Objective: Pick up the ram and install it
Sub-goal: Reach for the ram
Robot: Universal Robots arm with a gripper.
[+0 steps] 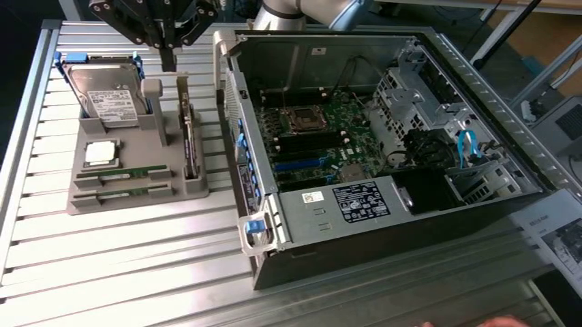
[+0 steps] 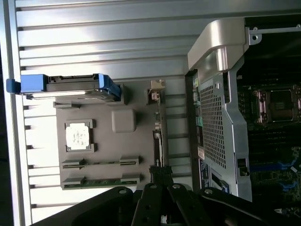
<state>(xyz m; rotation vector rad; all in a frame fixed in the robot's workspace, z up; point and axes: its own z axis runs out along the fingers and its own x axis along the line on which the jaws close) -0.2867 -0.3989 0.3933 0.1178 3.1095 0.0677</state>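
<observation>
Two ram sticks, narrow and green, lie edge-up in slots at one end of a grey holder (image 1: 136,204): one ram stick (image 1: 123,176) (image 2: 101,163) and a second (image 1: 123,194) (image 2: 101,181) beside it. My gripper (image 1: 169,63) (image 2: 160,172) hangs above the holder's far end, near the hard drive and the holder's upright post. Its black fingers are shut together with nothing between them. It is well apart from both sticks. The open computer case (image 1: 238,82) stands at the exterior view's right of the holder, with the motherboard (image 1: 318,136) exposed inside.
The holder also carries a hard drive (image 1: 109,95) in a blue frame, a square silver processor (image 1: 100,153) and a dark expansion card (image 1: 188,136) standing on edge. The case's raised side wall (image 2: 221,117) lies close to the card. Everything rests on a ribbed aluminium table (image 1: 136,272).
</observation>
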